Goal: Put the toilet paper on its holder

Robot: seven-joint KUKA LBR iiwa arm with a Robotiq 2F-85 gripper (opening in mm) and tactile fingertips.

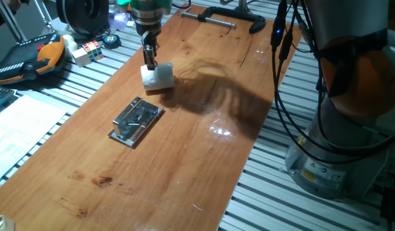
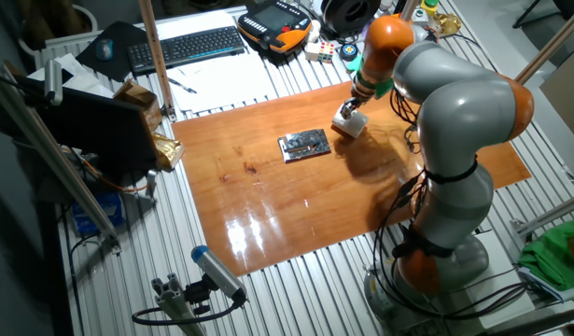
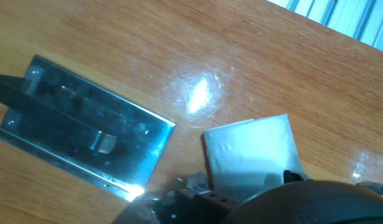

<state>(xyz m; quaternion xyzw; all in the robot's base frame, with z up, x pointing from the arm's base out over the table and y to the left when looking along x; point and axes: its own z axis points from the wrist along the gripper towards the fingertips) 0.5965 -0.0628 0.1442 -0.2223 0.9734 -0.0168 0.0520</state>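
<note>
Gripper (image 1: 149, 62) down at the toilet paper (image 1: 158, 76), toward the far end of the wooden table (image 1: 203, 167), closer to the long edge beside the clutter than to the edge beside the robot base. Fingers come from above and meet the roll on its upper face at the clutter side; in the hand view the white roll (image 3: 252, 159) sits directly under the hand, with dark finger parts touching its near edge. Whether the fingers pinch the roll wall or only rest against it, cannot tell; they stand more than half open. Roll lies on the wood. Holder (image 1: 137, 120) is flat on the table, near the roll but apart from it, a strip of bare wood between them. From the roll it lies toward the middle of the table, away from the far end. Holder's long axis runs roughly parallel to the table's long edges; its raised bar (image 3: 66, 121) runs along the plate. Judgement: the coming move turns on this offset, a short carry from roll toward holder, with the hollow core lined up with the bar. Core direction not readable from these views.
</note>
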